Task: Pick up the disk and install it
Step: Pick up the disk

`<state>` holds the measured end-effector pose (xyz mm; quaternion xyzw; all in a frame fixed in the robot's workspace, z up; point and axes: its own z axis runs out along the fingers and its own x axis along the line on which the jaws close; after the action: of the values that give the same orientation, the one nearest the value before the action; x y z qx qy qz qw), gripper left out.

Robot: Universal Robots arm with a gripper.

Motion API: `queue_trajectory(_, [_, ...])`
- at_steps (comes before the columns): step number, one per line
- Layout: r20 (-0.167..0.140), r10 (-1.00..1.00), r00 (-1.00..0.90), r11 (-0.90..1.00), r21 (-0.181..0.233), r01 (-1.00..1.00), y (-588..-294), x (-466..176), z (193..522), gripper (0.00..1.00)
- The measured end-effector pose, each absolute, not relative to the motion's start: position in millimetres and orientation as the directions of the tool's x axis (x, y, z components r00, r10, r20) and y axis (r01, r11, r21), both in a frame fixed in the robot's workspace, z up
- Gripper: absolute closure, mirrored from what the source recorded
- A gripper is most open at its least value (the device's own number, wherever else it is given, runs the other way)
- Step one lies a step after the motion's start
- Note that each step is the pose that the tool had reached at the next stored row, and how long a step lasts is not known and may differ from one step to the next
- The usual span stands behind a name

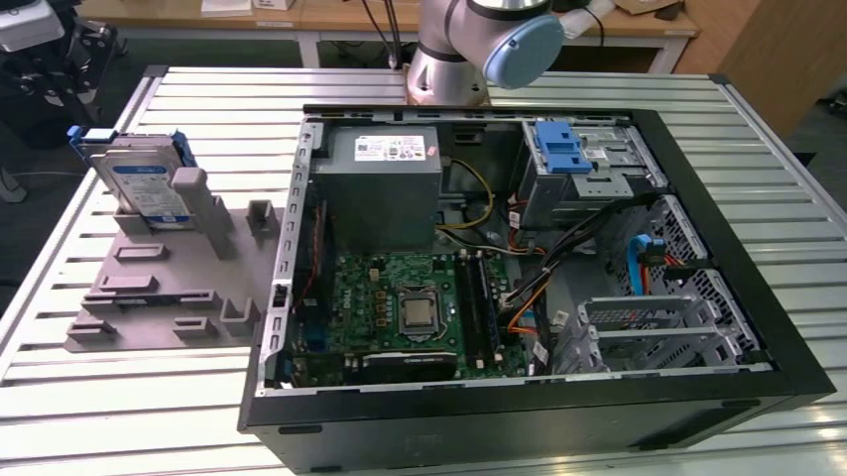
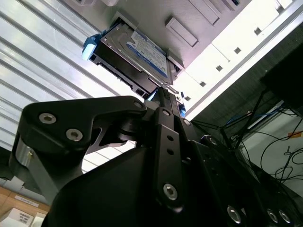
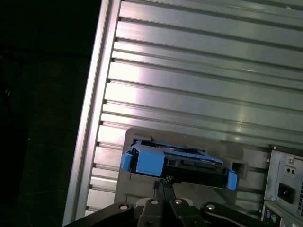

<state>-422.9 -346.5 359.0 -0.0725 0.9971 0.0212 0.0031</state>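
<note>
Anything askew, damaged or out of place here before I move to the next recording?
Nothing stands out. The disk stands on edge in the grey holder at the exterior view's left, seated in its slot. The open computer case looks intact, with nothing spilled.

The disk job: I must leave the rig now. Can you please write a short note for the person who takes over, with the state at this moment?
Hand: holds nothing. In both wrist views it points toward the disk and is apart from it. Open or shut: cannot tell.
Disk: stands on edge in the grey holder on the table, at the exterior view's left of the open computer case.
Done: nothing yet; the disk is not picked up.
Left: the whole job, pick-up and install.
</note>
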Motion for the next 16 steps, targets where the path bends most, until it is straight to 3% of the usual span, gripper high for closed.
queue_trajectory(16, [-0.009,-0.180,-0.984,0.983,0.042,-0.180,-346.5,-422.9,359.0,0.89])
